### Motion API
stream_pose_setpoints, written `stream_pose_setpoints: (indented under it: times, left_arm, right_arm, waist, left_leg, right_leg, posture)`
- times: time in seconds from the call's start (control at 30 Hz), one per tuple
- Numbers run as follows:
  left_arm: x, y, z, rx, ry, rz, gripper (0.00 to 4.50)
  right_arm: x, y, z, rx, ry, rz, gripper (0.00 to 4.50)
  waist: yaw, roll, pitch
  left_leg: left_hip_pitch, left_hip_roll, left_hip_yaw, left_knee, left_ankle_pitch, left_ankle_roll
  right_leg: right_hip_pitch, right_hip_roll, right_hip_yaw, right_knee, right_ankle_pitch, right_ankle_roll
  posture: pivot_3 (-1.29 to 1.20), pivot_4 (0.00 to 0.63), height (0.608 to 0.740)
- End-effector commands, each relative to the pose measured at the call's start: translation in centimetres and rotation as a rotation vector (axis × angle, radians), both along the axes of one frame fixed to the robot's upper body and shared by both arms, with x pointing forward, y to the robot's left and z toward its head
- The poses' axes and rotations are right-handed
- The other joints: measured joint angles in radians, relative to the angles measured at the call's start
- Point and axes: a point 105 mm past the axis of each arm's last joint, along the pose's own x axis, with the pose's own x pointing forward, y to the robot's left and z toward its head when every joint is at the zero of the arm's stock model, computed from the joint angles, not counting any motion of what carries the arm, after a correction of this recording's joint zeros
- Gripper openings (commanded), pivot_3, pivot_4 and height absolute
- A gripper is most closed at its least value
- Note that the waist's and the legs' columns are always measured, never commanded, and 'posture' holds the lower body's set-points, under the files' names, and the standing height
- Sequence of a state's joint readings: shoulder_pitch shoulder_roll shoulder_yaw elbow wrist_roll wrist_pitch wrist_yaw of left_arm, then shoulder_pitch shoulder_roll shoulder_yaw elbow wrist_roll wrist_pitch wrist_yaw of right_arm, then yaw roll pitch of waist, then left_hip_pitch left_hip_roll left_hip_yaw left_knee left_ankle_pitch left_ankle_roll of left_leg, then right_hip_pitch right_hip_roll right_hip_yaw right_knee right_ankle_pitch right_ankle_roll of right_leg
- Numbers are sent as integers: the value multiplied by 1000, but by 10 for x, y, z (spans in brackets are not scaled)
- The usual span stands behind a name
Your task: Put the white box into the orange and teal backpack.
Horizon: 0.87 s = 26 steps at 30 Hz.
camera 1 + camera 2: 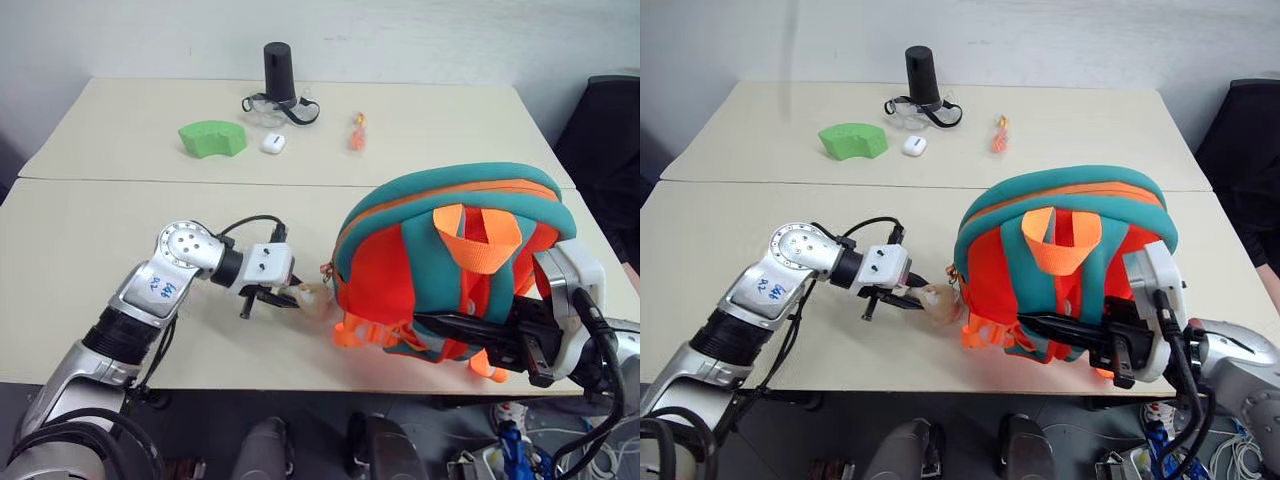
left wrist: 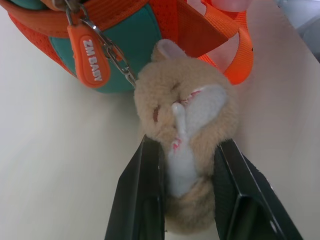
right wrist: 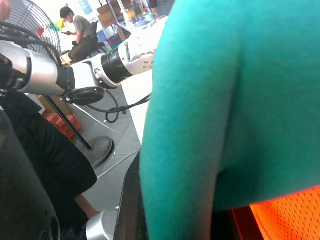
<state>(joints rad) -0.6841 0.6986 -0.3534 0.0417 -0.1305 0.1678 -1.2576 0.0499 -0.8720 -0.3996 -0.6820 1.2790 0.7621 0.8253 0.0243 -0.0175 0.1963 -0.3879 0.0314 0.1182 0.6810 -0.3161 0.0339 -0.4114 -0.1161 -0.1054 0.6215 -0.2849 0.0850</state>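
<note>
Backpack [image 1: 450,265], orange and teal, stands upright at the table's [image 1: 90,270] near edge, held by a teal strap in the right gripper [image 1: 470,335], whose fingers are clamped shut on it. Beside the backpack, the left gripper [image 2: 182,195] reaches sideways, level-low, narrowly straddling the tan plush animal [image 2: 185,130] chained to the backpack. A small white box is visible.

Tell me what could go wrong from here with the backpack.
The left gripper has the tan plush animal between its fingers, not the orange and teal backpack itself; pulling may just strain its chain. The right gripper holds the bag at the table edge, where a slip could drop it.
</note>
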Motion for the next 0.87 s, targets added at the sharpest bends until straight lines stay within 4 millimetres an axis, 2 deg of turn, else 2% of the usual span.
stream_pose_setpoints:
  times: [0.03, 0.1, 0.13, 0.17, 0.33, 0.4, 0.47, 0.57, 0.67, 0.77, 0.87]
  left_arm:
    - [1, 1, -1, -37, 69, 43, 791]
    - [1, 3, 11, -101, 130, 67, 791]
    - [0, 4, 15, -121, 151, 74, 1512]
    - [-1, 8, 20, -137, 171, 84, 1736]
    - [-11, 34, 35, -184, 238, 138, 3461]
    - [-16, 46, 41, -199, 261, 163, 4091]
    - [-19, 59, 49, -220, 279, 195, 4429]
    - [-25, 75, 64, -251, 290, 234, 4429]
    - [-33, 95, 85, -294, 311, 271, 4429]
    - [-37, 105, 106, -353, 292, 301, 4429]
    - [-36, 104, 110, -369, 268, 315, 4429]
  right_arm:
    - [1, -1, -2, -57, -21, -36, 869]
    - [2, -6, -5, -96, -24, -65, 1514]
    - [3, -9, -6, -112, -31, -80, 1911]
    - [3, -13, -6, -127, -37, -103, 2216]
    - [-7, -50, -10, -181, 2, -227, 4009]
    - [-13, -67, -13, -210, 22, -284, 4500]
    - [-20, -88, -13, -231, 45, -354, 4500]
    - [-32, -115, -8, -256, 66, -426, 4500]
    - [-45, -140, 11, -249, 54, -492, 4500]
    - [-51, -152, 27, -234, 33, -515, 4500]
    - [-45, -155, 32, -222, 10, -531, 4500]
  waist:
    - [1, 0, 0]
    - [1, 0, 0]
    - [1, 0, 0]
    - [1, 0, 0]
    - [-1, 0, 0]
    - [-1, 0, 0]
    - [0, 0, 0]
    - [1, 0, 0]
    - [1, 0, 0]
    - [0, 0, 0]
    - [-1, 0, 0]
  left_leg:
    - [0, 0, 0, 0, -1, 2]
    - [-1, 0, 0, 0, -2, 3]
    - [-1, 0, -1, 0, -2, 3]
    - [-1, 0, -1, 0, -1, 2]
    - [-2, 0, 0, 0, 0, 0]
    - [-1, 0, 0, 0, 0, 1]
    - [-1, 0, 0, 0, -1, 2]
    - [-1, 0, -1, 0, -3, 3]
    - [-1, 0, -1, 0, -4, 3]
    - [-1, 1, -1, -1, -6, 4]
    - [1, 1, -1, -1, -7, 3]
  right_leg:
    - [0, 0, 0, 0, 0, 0]
    - [0, 0, 0, 0, 0, 0]
    - [0, 0, 0, 0, 0, 0]
    - [0, 0, -1, 0, 0, 0]
    - [-1, 1, -1, -1, 0, 0]
    - [-1, 1, -1, 0, 0, 0]
    - [0, 1, -1, 0, 0, 0]
    - [0, 1, -1, -1, 0, 0]
    - [0, 0, -1, -2, 0, 0]
    - [0, 0, 0, -2, 0, 0]
    - [1, 0, 0, -2, 0, 0]
  posture:
    - [0, 150, 740]
    - [0, 150, 740]
    - [0, 150, 740]
    - [0, 150, 740]
    - [0, 150, 740]
    - [0, 150, 740]
    - [0, 150, 740]
    - [0, 150, 740]
    - [0, 150, 740]
    - [0, 150, 740]
    - [0, 150, 740]
